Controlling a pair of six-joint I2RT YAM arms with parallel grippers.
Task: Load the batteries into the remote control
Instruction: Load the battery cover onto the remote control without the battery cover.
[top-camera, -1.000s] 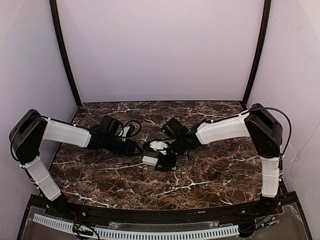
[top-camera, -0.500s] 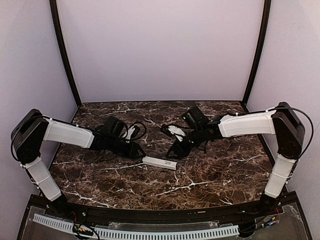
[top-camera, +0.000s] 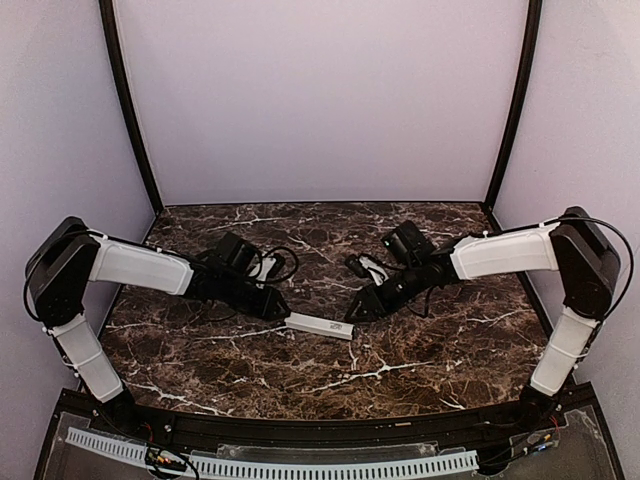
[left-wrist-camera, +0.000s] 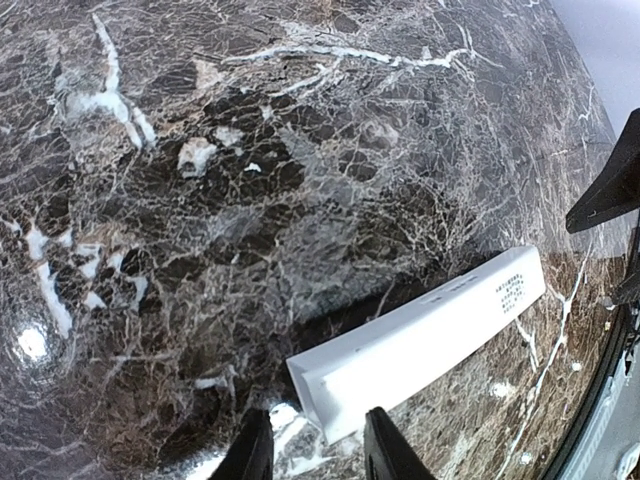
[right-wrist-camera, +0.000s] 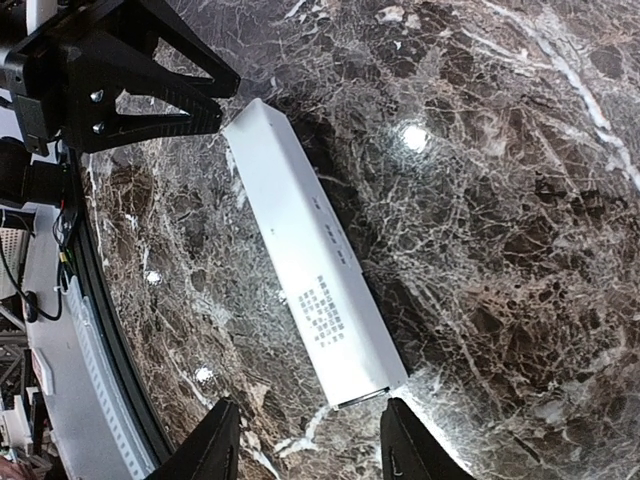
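The left arm (top-camera: 130, 268) reaches from the left side over the dark marble table (top-camera: 420, 370) toward the middle. Its left claw (top-camera: 280, 308) is low, just at the left end of the remote (top-camera: 319, 326). In the left wrist view the left claw (left-wrist-camera: 318, 418) is half apart, rather narrow, and its two fingers (left-wrist-camera: 255, 450) stand on both sides of the near end of the remote (left-wrist-camera: 420, 340). I cannot tell if a finger touches it. It is not clamped.

The remote is a long white bar. It lies flat on the table, in the middle between the two claws, a little slanted, with its right end nearer to the front edge. Its top face shows a grid of small grey buttons (right-wrist-camera: 322, 312) near the right end.

The right claw (top-camera: 356, 312) is just above the right end of the remote. In the right wrist view the right claw (right-wrist-camera: 310, 405) is apart, wider than the bar, and holds nothing. The end of the remote (right-wrist-camera: 310, 270) points between its fingers (right-wrist-camera: 215, 445), nearer to one of them. The right arm (top-camera: 500, 255) comes from the right side.
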